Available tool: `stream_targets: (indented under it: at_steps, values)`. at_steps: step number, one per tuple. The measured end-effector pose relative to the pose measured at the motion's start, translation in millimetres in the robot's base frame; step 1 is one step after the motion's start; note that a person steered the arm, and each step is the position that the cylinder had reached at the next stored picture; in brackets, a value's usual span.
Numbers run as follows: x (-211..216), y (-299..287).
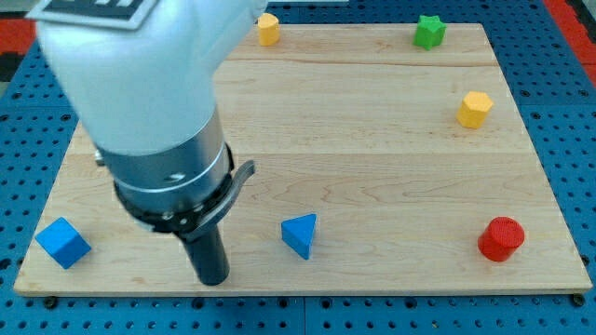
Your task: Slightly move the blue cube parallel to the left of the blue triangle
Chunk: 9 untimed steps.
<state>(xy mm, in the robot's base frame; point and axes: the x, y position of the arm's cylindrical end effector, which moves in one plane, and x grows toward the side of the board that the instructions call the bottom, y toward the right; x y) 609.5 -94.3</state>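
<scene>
There are no jaws on this arm; it ends in a dark rod holding nothing, and my tip [214,278] rests near the bottom edge of the wooden surface [372,167], between the two blue blocks and touching neither. The blue cube [63,243] sits in the bottom-left corner, well to the view's left of my tip. The blue triangle [300,234] lies near the bottom edge, to my tip's right. A red cylinder [501,239] occupies the bottom-right corner. A yellow hexagonal block [474,109] stands by the right edge, a green star [429,32] and another yellow block [268,29] at the top edge.
</scene>
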Motion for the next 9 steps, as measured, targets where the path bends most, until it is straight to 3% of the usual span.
stream_targets:
  at_steps: [3, 5, 6, 9]
  values:
    - [8.2, -68.3]
    - [8.7, -186.7]
    - [8.5, -206.6]
    - [-8.7, -185.4]
